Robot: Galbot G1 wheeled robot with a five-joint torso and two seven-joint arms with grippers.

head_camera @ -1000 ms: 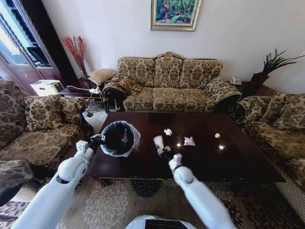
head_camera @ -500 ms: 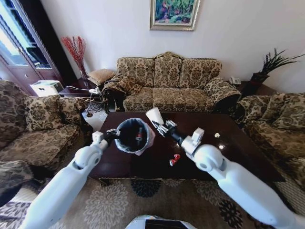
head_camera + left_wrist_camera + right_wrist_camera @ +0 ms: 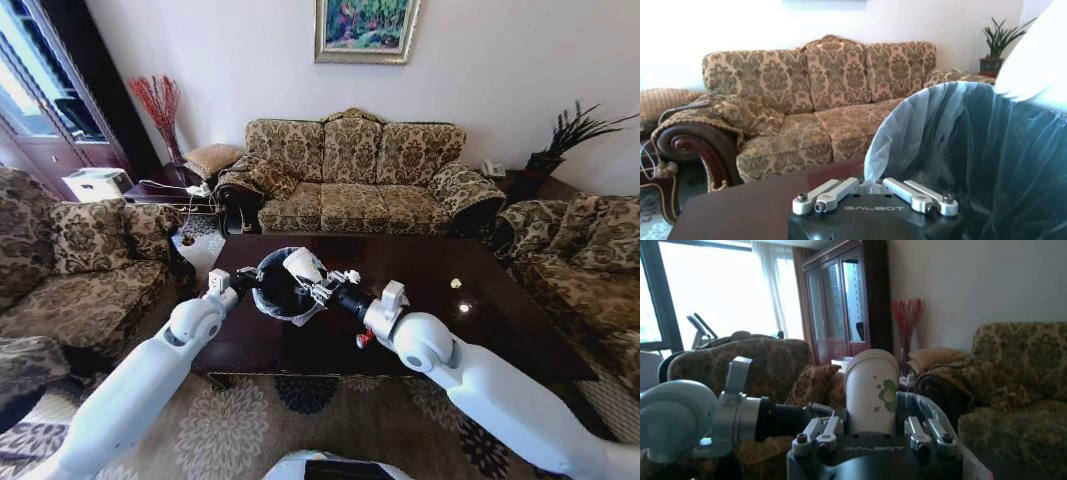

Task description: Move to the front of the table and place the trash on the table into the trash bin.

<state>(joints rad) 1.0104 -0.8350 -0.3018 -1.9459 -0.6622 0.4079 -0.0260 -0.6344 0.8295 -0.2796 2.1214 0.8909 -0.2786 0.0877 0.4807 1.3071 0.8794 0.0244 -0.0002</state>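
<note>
My left gripper [image 3: 248, 283] is shut on the rim of the trash bin [image 3: 283, 288], a black bin with a whitish liner [image 3: 953, 145], and holds it tilted over the left part of the dark table [image 3: 500, 340]. My right gripper [image 3: 316, 284] holds a white paper cup [image 3: 303, 265], which hangs at the bin's mouth. In the right wrist view the cup [image 3: 871, 387] stands between the fingers, with the bin's rim [image 3: 923, 405] just behind. A crushed red can [image 3: 365, 338] lies near the table's front edge. A small paper wad [image 3: 456, 284] lies at the far right.
Patterned sofas surround the table: one behind [image 3: 355, 185], one on the left [image 3: 70, 270], one on the right [image 3: 590, 270]. A small side table [image 3: 165, 192] with cables stands at the back left. A patterned rug [image 3: 250, 430] lies under the front edge.
The right gripper lifted the cup off the table and carried it left to the bin's mouth. The left arm brought the bin further right. The can still lies near the front edge.
</note>
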